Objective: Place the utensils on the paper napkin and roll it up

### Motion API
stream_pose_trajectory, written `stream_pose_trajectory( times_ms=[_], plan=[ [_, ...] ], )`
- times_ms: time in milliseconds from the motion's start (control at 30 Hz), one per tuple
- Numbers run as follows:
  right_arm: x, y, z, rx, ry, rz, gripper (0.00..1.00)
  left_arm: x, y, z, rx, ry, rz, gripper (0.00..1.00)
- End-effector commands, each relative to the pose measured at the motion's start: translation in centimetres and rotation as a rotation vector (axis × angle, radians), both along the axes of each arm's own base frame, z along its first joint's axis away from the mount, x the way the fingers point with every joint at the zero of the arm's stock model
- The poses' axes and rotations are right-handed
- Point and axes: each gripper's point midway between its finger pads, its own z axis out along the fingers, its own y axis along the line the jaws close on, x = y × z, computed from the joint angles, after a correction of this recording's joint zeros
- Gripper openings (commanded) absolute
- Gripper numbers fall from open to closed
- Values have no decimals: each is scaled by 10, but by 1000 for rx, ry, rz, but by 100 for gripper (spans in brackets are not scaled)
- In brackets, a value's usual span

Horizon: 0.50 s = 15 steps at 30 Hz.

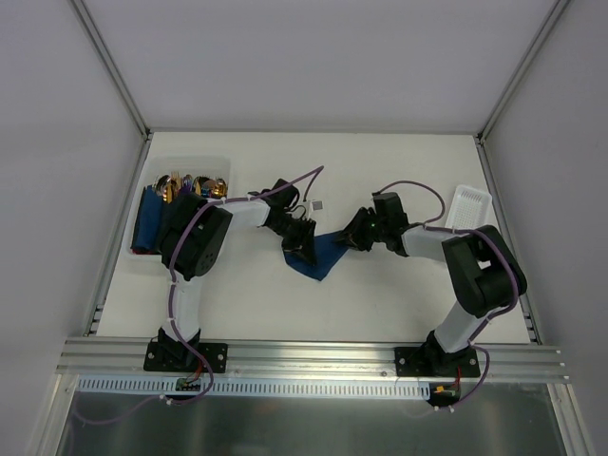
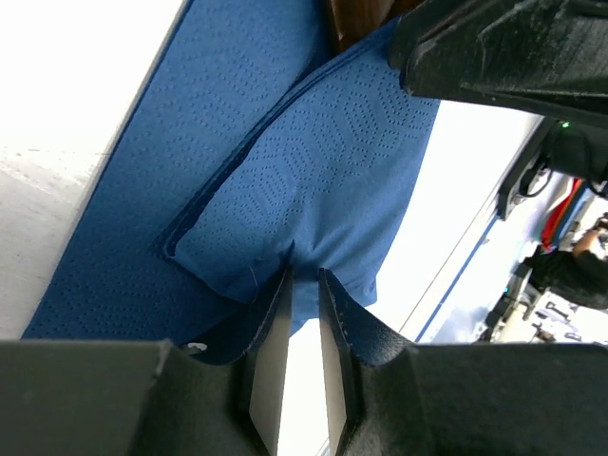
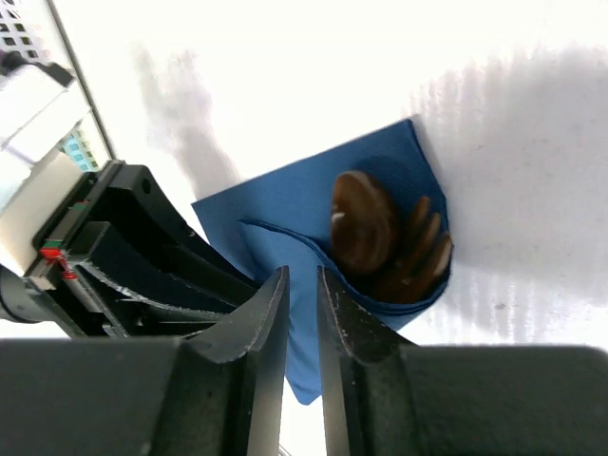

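Seen from above, two robot arms meet at the middle of a white counter [image 1: 380, 161] over the paper napkin [image 1: 321, 256], a dark blue square lying slightly rumpled. The utensils [image 3: 380, 233], a bronze spoon and fork, lie side by side on it, and one flap of paper already curls over them into a loose pocket.

The left jaws are pressed together on a raised fold of the napkin. The right jaws are almost closed at the curled flap's edge, but we cannot tell whether they hold any paper. We judge the placing done, at least for these two pieces, and the rolling only begun. More cutlery sits in a bin [image 1: 204, 160] at far left.
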Motion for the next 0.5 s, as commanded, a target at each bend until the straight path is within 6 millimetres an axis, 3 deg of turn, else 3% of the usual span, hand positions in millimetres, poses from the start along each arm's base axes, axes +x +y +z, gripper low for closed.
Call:
stream_pose_trajectory(
  times_ms=[0, 267, 467],
  plan=[
    [0, 4, 15, 19, -33, 53, 21, -1, 24, -32, 171, -47, -26, 20],
    [-2, 8, 4, 46, -20, 55, 20, 9, 23, -28, 173, -84, -50, 20],
    [-4, 6, -15, 33, 28, 43, 19, 13, 26, -27, 193, -118, -74, 20]
  ],
)
